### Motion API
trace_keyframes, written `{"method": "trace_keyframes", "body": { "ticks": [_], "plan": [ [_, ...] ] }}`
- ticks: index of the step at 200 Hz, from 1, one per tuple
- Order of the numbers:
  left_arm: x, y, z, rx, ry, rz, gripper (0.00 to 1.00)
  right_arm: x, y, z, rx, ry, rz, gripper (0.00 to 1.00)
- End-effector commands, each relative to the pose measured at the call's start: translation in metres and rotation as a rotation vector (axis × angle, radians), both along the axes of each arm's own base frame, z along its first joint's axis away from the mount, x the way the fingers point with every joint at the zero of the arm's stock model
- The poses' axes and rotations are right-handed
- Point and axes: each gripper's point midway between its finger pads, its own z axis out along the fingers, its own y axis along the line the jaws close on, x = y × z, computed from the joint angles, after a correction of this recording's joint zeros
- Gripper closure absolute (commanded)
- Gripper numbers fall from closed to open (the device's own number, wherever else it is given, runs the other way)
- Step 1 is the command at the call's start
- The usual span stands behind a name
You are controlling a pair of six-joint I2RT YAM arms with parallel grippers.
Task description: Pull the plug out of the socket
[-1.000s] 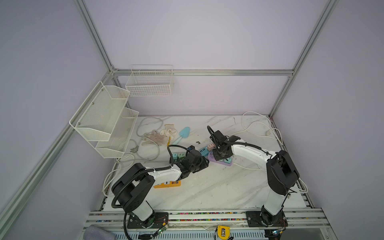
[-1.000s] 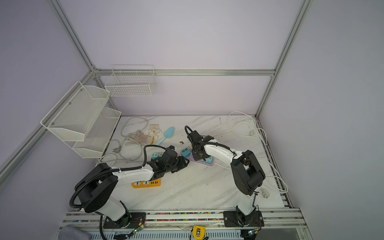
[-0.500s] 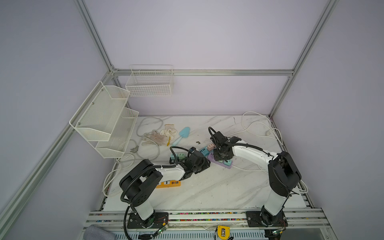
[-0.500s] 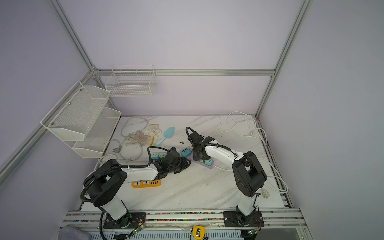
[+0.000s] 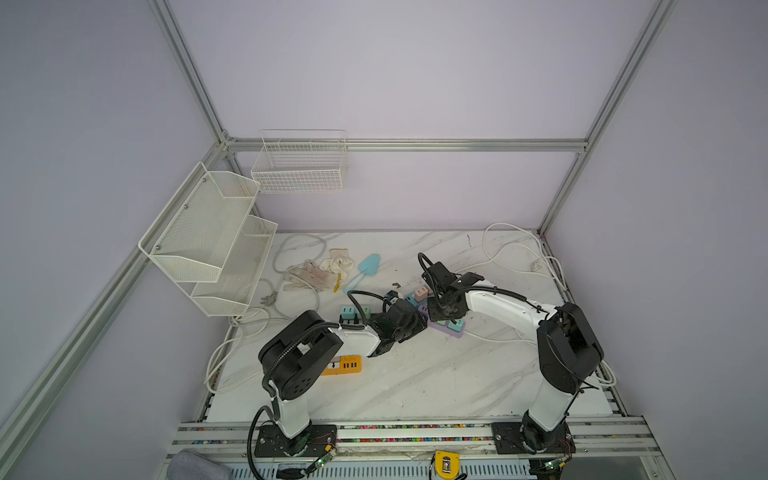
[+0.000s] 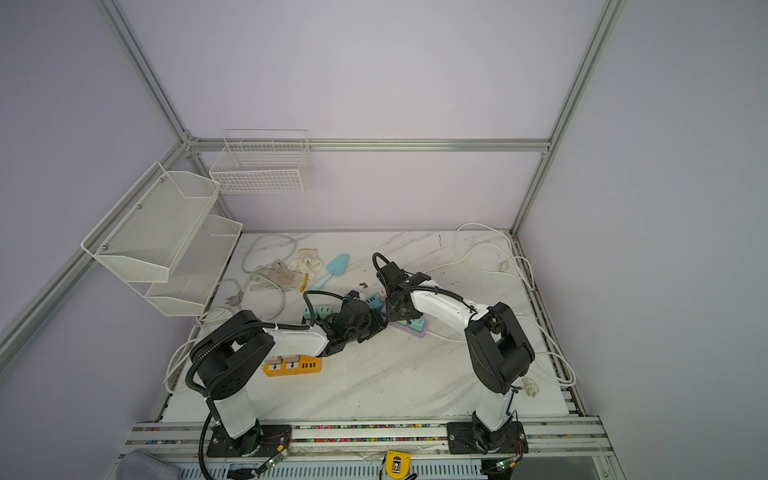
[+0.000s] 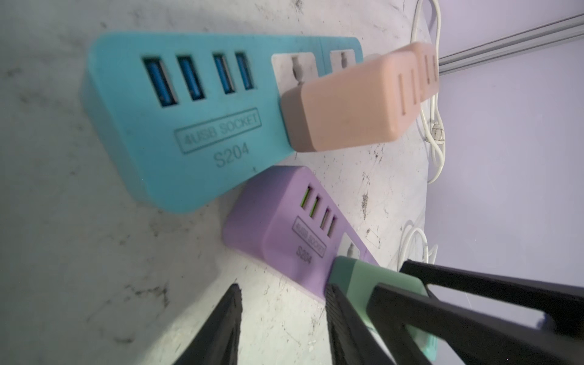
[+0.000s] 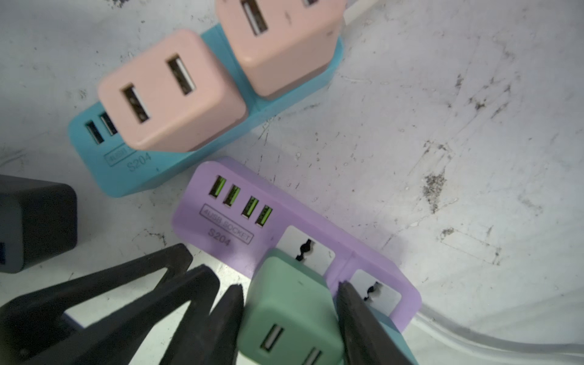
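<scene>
Two jaws of the right end effector [image 8: 289, 284] pinch the green plug [image 8: 290, 306]; left end effector [image 7: 282, 287] gapes empty.

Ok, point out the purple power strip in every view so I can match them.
In a top view: purple power strip mid-table, just in front of the blue strip.
In a top view: same spot, mid-table.
Left wrist: close ahead, beside the blue strip.
Right wrist: mid-picture, green plug seated in it.
Shared landmark: the blue strip beside its USB end.
</scene>
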Motion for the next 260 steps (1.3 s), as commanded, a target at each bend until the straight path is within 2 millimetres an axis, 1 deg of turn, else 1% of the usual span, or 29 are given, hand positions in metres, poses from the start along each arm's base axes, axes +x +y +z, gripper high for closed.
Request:
{"method": "trace_keyframes", "body": {
  "ticks": [1, 42, 67, 82, 106, 116, 141, 154, 165, 200, 223, 251, 260],
  "plan": [
    [0.024, -0.018, 0.039, -0.081, -0.078, 0.04, 0.56, 0.002, -0.007, 0.019, -0.005, -0.034, 0.041, 0.48],
    [0.031, -0.021, 0.034, -0.08, -0.064, 0.038, 0.56, 0.006, -0.013, 0.031, 0.001, -0.082, 0.102, 0.43],
    [0.034, -0.023, 0.032, -0.081, -0.059, 0.026, 0.57, 0.004, -0.012, 0.034, 0.0, -0.089, 0.159, 0.42],
    [0.035, -0.02, 0.029, -0.082, -0.048, 0.026, 0.57, 0.002, -0.01, 0.037, 0.013, -0.092, 0.181, 0.4],
    [0.036, -0.016, 0.02, -0.081, -0.026, 0.025, 0.59, -0.002, -0.005, 0.042, 0.039, -0.106, 0.236, 0.41],
    [0.037, -0.016, 0.018, -0.093, -0.016, 0.014, 0.59, -0.005, -0.004, 0.04, 0.031, -0.093, 0.264, 0.41],
    [0.041, -0.018, 0.019, -0.118, -0.03, 0.005, 0.59, -0.003, -0.011, 0.037, -0.034, -0.081, 0.295, 0.42],
    [0.042, -0.02, 0.021, -0.117, -0.038, -0.006, 0.59, -0.003, -0.01, 0.039, -0.037, -0.088, 0.31, 0.42],
    [0.042, -0.019, 0.018, -0.111, -0.027, -0.002, 0.59, -0.003, -0.009, 0.04, -0.035, -0.091, 0.319, 0.42],
    [0.045, -0.018, 0.016, -0.082, -0.021, -0.006, 0.59, -0.001, -0.007, 0.033, -0.086, -0.065, 0.362, 0.42],
    [0.047, -0.015, 0.015, -0.081, -0.027, 0.005, 0.59, 0.001, -0.004, 0.033, -0.09, -0.067, 0.385, 0.42],
    [0.051, -0.023, 0.021, -0.112, -0.046, -0.022, 0.59, -0.001, -0.002, 0.021, -0.094, -0.025, 0.404, 0.43],
    [0.052, -0.022, 0.021, -0.108, -0.042, -0.02, 0.59, -0.003, -0.001, 0.018, -0.093, -0.014, 0.409, 0.43]
  ]
}}
